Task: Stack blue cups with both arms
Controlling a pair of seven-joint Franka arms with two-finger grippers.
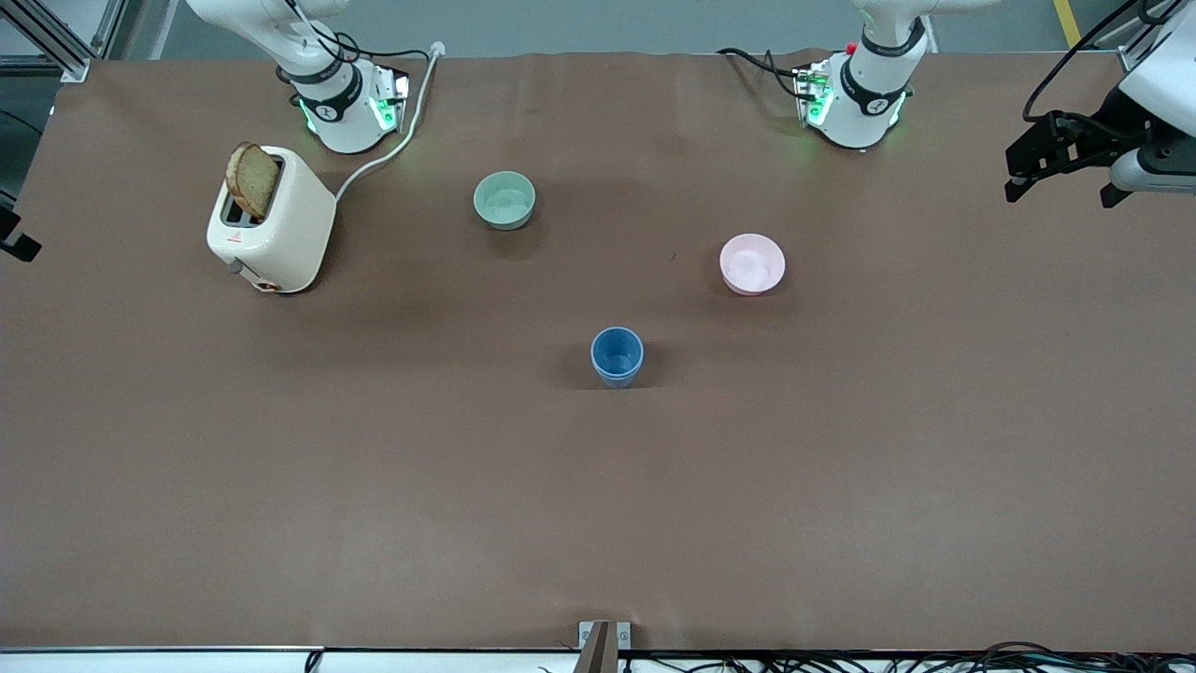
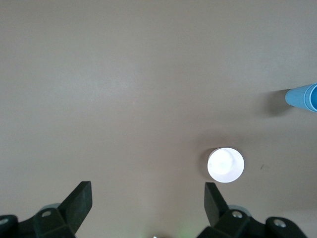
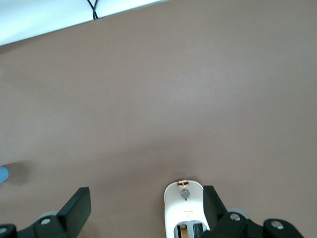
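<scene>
One blue cup (image 1: 617, 355) stands upright on the brown table near its middle; I cannot tell whether a second cup sits inside it. It shows at the edge of the left wrist view (image 2: 303, 97) and as a sliver in the right wrist view (image 3: 2, 174). My left gripper (image 1: 1060, 192) is up in the air over the left arm's end of the table, open and empty (image 2: 147, 203). My right gripper (image 3: 146, 204) is open and empty, high over the toaster; only a fingertip shows at the left edge of the front view.
A cream toaster (image 1: 273, 222) with a bread slice (image 1: 252, 179) stands toward the right arm's end, also in the right wrist view (image 3: 184, 208). A mint-green bowl (image 1: 505, 199) and a pink bowl (image 1: 752, 264) sit farther from the front camera than the cup.
</scene>
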